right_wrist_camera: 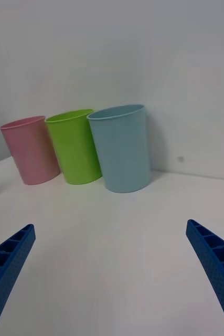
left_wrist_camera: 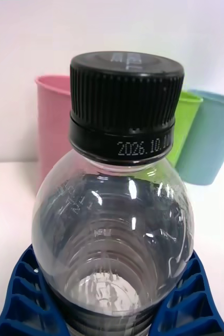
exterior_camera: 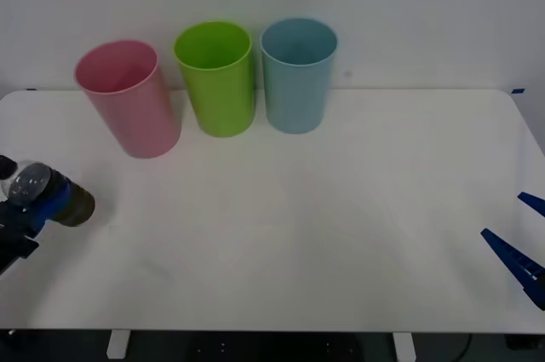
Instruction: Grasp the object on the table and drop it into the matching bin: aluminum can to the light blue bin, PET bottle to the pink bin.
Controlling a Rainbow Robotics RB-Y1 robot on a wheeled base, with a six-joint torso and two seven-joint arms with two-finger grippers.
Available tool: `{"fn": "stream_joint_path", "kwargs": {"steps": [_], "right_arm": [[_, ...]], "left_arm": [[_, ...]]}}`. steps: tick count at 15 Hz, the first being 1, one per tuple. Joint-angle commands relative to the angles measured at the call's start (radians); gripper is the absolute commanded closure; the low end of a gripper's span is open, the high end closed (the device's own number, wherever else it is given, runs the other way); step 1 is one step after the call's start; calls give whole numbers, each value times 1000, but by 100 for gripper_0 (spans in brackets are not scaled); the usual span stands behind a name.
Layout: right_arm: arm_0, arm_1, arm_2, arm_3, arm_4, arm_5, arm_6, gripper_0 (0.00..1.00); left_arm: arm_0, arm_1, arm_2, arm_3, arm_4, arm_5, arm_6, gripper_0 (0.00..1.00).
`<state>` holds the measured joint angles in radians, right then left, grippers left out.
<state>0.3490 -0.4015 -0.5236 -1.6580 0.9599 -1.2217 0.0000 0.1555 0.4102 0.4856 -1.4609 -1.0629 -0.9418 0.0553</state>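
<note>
The PET bottle (exterior_camera: 75,203), clear with a black cap (left_wrist_camera: 126,100) and a dark olive label, is at the table's (exterior_camera: 298,234) left edge, nearer to me than the pink bin (exterior_camera: 128,100). My left gripper (exterior_camera: 38,206) is shut on its upper body, with a blue finger (left_wrist_camera: 25,294) on each side. The bottle leans, its cap turned up toward the front camera. In the left wrist view the pink bin (left_wrist_camera: 51,123) stands behind the bottle. The light blue bin (exterior_camera: 298,74) is the rightmost of the row. My right gripper (exterior_camera: 521,236) waits open at the table's right edge.
A lime green bin (exterior_camera: 217,79) stands between the pink and light blue ones, all three close together at the back of the table by the wall. The right wrist view shows the pink bin (right_wrist_camera: 30,151), the green bin (right_wrist_camera: 75,146) and the light blue bin (right_wrist_camera: 121,148).
</note>
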Motion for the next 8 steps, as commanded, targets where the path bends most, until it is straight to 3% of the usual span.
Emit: {"fn": "stream_joint_path", "kwargs": {"steps": [1,4,8], "right_arm": [[0,0,0,0,0,0,0,0],[0,0,0,0,0,0,0,0],[0,0,0,0,0,0,0,0]], "left_arm": [[1,10,21,-47,26,11,72,100],[1,33,28,-104,47,69,98,100],[-28,82,18,-196,44,117,262,100]]}}
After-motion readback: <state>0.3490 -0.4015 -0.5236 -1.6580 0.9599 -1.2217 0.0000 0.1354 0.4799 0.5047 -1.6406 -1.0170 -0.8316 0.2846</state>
